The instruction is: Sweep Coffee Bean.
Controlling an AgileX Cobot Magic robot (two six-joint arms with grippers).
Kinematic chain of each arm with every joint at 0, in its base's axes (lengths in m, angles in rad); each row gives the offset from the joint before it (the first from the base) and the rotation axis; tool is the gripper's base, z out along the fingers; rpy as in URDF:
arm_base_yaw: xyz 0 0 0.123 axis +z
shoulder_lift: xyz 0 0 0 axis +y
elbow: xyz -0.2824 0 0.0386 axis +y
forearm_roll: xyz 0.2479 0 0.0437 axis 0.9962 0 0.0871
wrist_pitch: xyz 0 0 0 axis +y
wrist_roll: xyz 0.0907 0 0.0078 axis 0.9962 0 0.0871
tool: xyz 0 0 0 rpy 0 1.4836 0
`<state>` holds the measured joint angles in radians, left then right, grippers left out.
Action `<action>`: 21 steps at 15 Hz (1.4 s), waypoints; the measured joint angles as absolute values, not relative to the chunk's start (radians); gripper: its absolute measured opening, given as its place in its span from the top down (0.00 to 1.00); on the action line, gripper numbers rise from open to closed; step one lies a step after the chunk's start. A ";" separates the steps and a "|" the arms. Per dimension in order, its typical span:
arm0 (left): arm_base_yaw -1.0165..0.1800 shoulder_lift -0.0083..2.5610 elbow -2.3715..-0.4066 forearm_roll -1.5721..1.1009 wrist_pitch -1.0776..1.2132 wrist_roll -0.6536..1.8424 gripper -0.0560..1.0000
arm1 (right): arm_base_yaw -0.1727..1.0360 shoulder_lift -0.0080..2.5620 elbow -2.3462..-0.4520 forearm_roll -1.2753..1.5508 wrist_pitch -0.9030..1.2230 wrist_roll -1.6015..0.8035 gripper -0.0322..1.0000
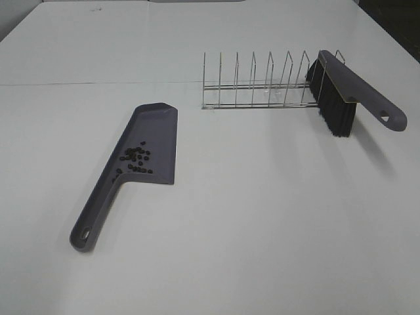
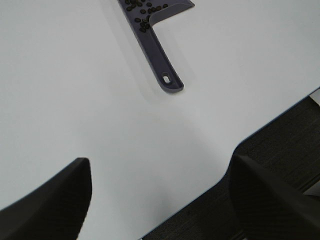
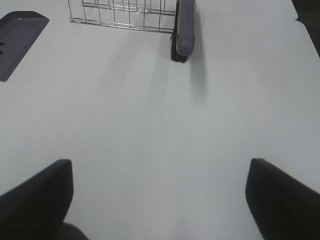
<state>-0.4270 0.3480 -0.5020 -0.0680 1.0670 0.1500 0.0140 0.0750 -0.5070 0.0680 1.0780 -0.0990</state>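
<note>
A purple-grey dustpan lies on the white table, handle toward the front left. Several dark coffee beans sit in its pan near the handle; they also show in the left wrist view on the dustpan. A purple brush with black bristles leans on the right end of a wire rack; the right wrist view shows the brush too. My left gripper is open and empty above the table's front edge. My right gripper is open and empty over bare table. Neither arm shows in the exterior view.
The wire rack stands at the back, right of the dustpan. The white table ends at a front edge seen in the left wrist view, with dark floor beyond it.
</note>
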 joint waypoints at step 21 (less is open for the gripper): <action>-0.325 0.297 -0.502 -0.079 1.066 0.154 0.29 | 0.014 0.075 -0.507 0.069 1.070 -0.100 0.21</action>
